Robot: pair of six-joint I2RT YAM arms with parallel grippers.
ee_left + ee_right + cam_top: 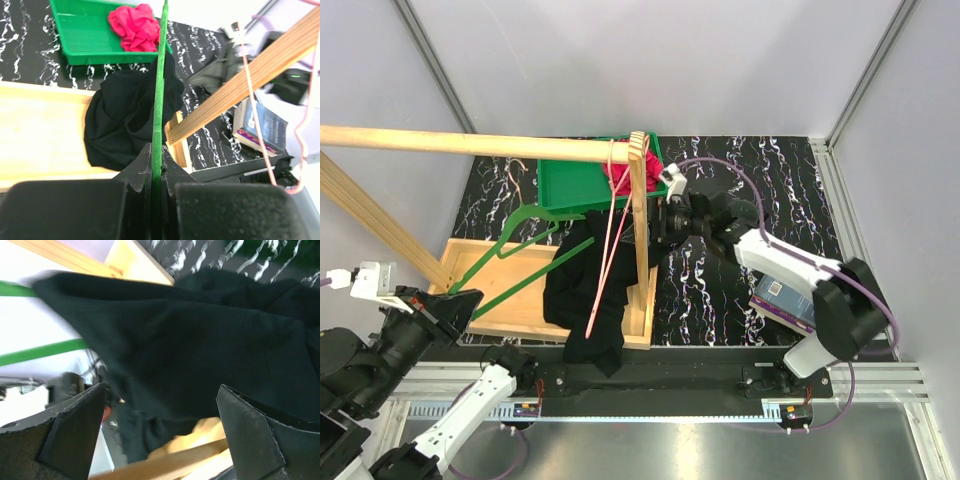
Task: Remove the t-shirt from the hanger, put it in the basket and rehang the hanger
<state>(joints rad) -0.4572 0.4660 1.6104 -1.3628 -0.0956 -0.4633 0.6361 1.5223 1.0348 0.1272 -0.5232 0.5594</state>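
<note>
The black t-shirt [582, 292] hangs bunched over the front edge of the wooden tray [510, 300]. The green hanger [510, 245] slants from the shirt down to my left gripper [460, 302]. In the left wrist view the left gripper [157, 157] is shut on the hanger's thin green bar [160, 90], which runs across the black t-shirt [125, 120]. My right gripper [658, 222] sits by the upright wooden post. Its jaws [160, 405] stand wide open, with the t-shirt [200, 340] close in front and nothing between the fingers [75, 430].
A wooden rack with a rod [470, 143] and a post [640, 230] carries a pink hanger [608, 240]. Behind it a green bin [575, 185] holds a red cloth [620, 177]. A book [782, 298] lies at the right.
</note>
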